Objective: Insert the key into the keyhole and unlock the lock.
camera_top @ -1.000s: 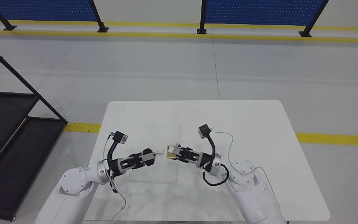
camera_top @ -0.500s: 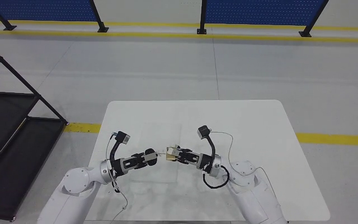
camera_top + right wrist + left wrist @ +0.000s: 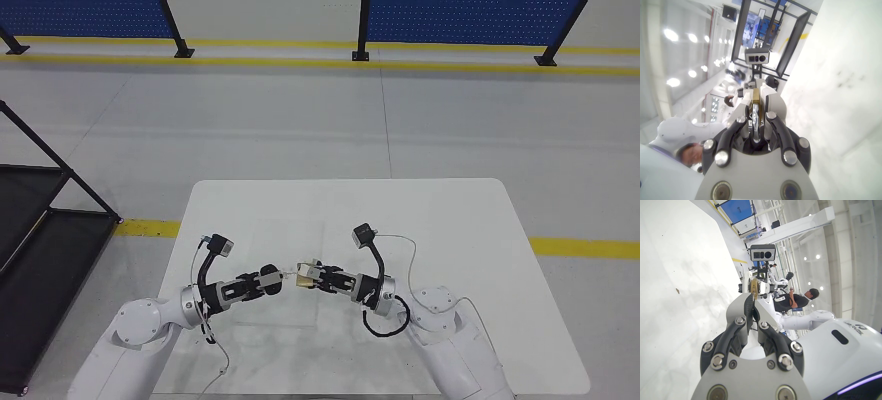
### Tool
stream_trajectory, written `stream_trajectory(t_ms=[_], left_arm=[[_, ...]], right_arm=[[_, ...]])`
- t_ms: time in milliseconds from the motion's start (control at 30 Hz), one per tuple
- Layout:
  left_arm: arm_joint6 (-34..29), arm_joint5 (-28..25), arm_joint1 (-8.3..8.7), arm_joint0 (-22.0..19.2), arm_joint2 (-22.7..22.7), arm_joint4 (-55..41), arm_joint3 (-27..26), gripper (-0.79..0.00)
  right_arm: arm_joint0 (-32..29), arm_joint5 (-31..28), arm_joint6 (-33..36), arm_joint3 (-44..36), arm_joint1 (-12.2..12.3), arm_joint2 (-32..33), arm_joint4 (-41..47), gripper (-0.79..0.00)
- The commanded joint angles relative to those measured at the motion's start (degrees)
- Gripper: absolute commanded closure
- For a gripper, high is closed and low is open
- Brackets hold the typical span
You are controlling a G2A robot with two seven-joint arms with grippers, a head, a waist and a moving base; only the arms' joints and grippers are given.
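The left pincer (image 3: 752, 303) is pinched narrow, its ribbed black rubber pads (image 3: 748, 303) closed on the small silvery metal key (image 3: 754, 297), whose thin blade sticks straight out past the tips. Seen from above, at the key's 3 o'clock and touching its tip, is the squat brass padlock (image 3: 754, 288), its golden end face turned toward the blade. The right pincer (image 3: 756, 97) clamps that padlock by its flat sides between smooth pale-grey fingers, and the polished chrome shackle (image 3: 755, 121) curves back toward the wrist, mirror-bright against the duller brass.

From where I stand, both pick-ups are done and the lining-up is as good as finished: key and keyhole meet nose to nose. I cannot tell how deep the blade sits, if it has entered at all. The shackle looks seated in the body, so pushing home, turning and releasing appear to remain.

All this hangs well above the matte white tabletop (image 3: 450, 220), lightly scuffed, toward 9 o'clock from its centre.
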Motion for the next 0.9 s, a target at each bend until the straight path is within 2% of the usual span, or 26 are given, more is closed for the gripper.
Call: stream_trajectory(t_ms=[0,400,633,733,867], left_arm=[[0.03,-0.02,0.03,-0.05,0.08,0.03,0.04,0.0],[-0.15,0.05,0.32,-0.36,0.09,-0.45,0.43,0.0],[-3.46,-2.15,1.15,0.15,-4.87,-0.55,1.1,0.0],[-6.68,-4.12,1.61,0.6,-7.08,-0.47,0.87,0.0],[-9.5,-3.89,2.11,0.64,-9.19,-0.08,1.26,0.0]], right_arm=[[0.1,0.05,-0.03,0.01,0.08,-0.12,0.06,0.0],[0.78,0.31,-0.57,0.29,0.57,-0.94,0.65,0.0],[1.0,1.6,1.24,0.0,1.12,-0.45,1.97,0.0],[1.7,4.17,4.06,-0.49,1.53,0.21,2.87,0.0],[2.43,7.82,6.22,-1.7,1.95,0.83,2.86,0.0]])
